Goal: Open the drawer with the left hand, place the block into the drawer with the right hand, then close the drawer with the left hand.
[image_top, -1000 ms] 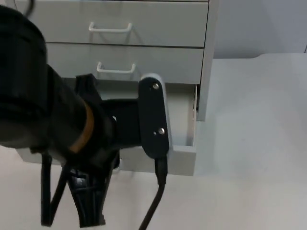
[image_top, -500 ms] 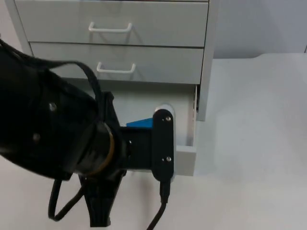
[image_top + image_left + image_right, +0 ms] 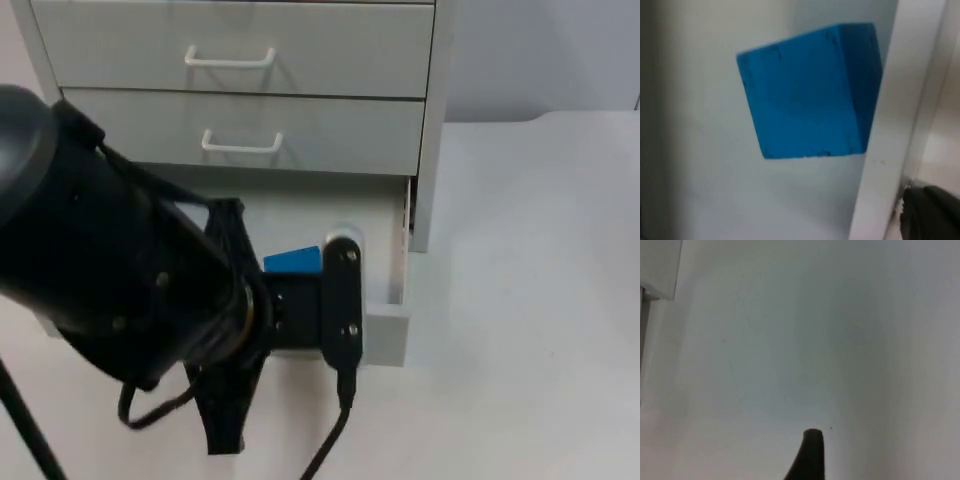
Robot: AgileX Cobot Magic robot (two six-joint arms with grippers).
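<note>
Block point(image 3: 293, 261) sits in the open drawer point(image 3: 385, 325) lower middle, left pincer point(image 3: 930, 212) at its front, grip can't tell; a crooked shove could jam it.

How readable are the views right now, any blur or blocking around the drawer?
Top view: the left arm looms large and soft, hiding most of the open drawer; a sliver of blue block shows. Left wrist view: block close, slightly soft-edged. Right wrist view: flat, even light on the table.
</note>
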